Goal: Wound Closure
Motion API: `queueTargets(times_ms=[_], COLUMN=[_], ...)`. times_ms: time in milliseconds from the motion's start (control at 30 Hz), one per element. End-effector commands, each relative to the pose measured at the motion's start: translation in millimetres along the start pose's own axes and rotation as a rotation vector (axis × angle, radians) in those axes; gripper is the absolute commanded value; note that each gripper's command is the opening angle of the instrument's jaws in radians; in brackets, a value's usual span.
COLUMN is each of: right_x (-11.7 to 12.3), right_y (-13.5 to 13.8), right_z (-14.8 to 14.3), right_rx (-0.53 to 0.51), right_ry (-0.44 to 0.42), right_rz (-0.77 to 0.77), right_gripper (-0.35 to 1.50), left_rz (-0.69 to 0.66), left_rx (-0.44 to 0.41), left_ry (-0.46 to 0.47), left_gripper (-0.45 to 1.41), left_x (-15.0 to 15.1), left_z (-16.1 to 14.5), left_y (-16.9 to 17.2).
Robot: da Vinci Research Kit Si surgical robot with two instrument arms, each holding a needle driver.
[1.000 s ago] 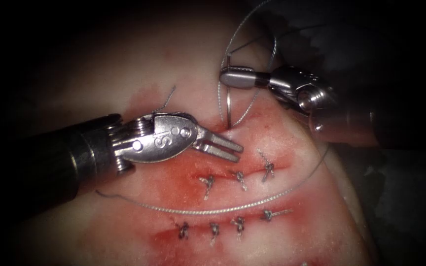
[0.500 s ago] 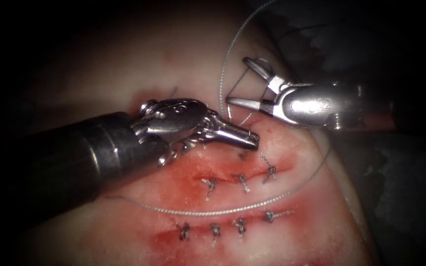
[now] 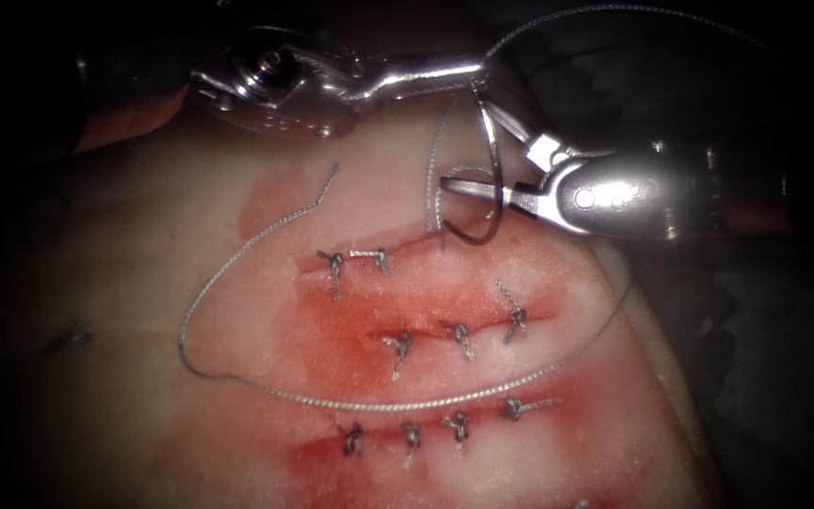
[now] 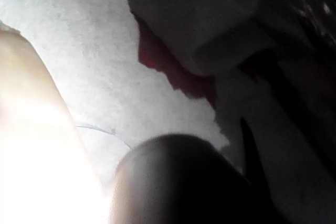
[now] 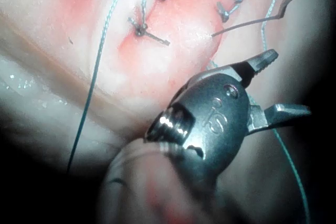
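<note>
Within the last second the left arm's steel tool (image 3: 468, 68) has lifted away above the tissue (image 3: 237, 283) with jaws clenched, apparently on the curved steel needle (image 3: 494, 179) near its tail, leaving it clear of the cut (image 3: 369, 253), while the right arm's tool (image 3: 482, 155) stands spread and empty amid the grey braided thread (image 3: 237, 273).
</note>
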State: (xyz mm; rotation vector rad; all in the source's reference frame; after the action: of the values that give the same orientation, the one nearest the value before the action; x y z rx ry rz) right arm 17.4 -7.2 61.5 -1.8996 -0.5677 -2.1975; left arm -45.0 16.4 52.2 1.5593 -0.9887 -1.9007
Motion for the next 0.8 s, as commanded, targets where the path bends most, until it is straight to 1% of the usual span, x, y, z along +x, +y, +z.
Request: queueTargets(times_ms=[33,67,100,133,167,200,233,267,333,400,433,533,567,700,800], right_x=[0.3,0.2,0.2,0.2,0.1,0.1,0.1,0.1,0.1,0.4,0.8,2.0,2.8,4.3,4.4], right_y=[-0.1,-0.1,-0.1,0.0,0.2,0.2,0.3,0.4,0.8,1.3,1.8,3.7,5.2,8.8,10.4], right_z=[1.6,2.1,2.1,2.4,3.0,3.0,3.4,3.8,4.8,5.7,6.3,7.2,7.3,5.6,3.9], right_rx=[-0.015,-0.056,-0.056,-0.077,-0.126,-0.126,-0.151,-0.192,-0.33,-0.433,-0.494,-0.599,-0.652,-0.79,-0.824], right_ry=[-0.019,-0.054,-0.054,-0.072,-0.118,-0.118,-0.132,-0.136,-0.13,-0.088,-0.071,-0.048,-0.054,-0.064,-0.033], right_rz=[-0.016,-0.032,-0.032,-0.031,-0.028,-0.028,-0.026,0.029,0.141,0.179,0.172,0.213,0.264,0.377,0.452], right_gripper=[0.94,0.63,0.63,0.34,-0.35,-0.35,-0.35,-0.35,-0.35,-0.35,-0.35,-0.35,-0.35,-0.35,-0.35], left_rz=[-0.037,-0.07,-0.07,-0.074,-0.086,-0.086,-0.09,-0.097,-0.065,-0.012,0.025,0.134,0.233,0.419,0.542], left_rx=[0.001,0.009,0.009,0.018,0.047,0.047,0.06,0.075,0.102,0.139,0.149,0.198,0.235,0.291,0.305], left_ry=[-0.018,-0.056,-0.056,-0.07,-0.093,-0.093,-0.094,-0.093,-0.083,-0.077,-0.078,-0.083,-0.095,-0.118,-0.159], left_gripper=[-0.45,-0.45,-0.45,-0.45,-0.45,-0.45,-0.45,-0.45,-0.45,-0.45,-0.45,-0.45,-0.45,-0.45,-0.45], left_x=[-1.3,-2.4,-2.4,-2.8,-3.6,-3.6,-3.8,-4.1,-4.3,-4.3,-4.2,-4.3,-4.7,-6.9,-9.1], left_z=[0.3,-0.5,-0.5,-0.8,-1.5,-1.5,-1.8,-2.0,-2.3,-2.5,-2.5,-2.7,-3.0,-4.7,-7.0], left_y=[-1.6,-2.9,-2.9,-3.4,-4.4,-4.4,-4.9,-5.7,-6.9,-8.0,-8.4,-9.5,-10.5,-13.2,-15.7])
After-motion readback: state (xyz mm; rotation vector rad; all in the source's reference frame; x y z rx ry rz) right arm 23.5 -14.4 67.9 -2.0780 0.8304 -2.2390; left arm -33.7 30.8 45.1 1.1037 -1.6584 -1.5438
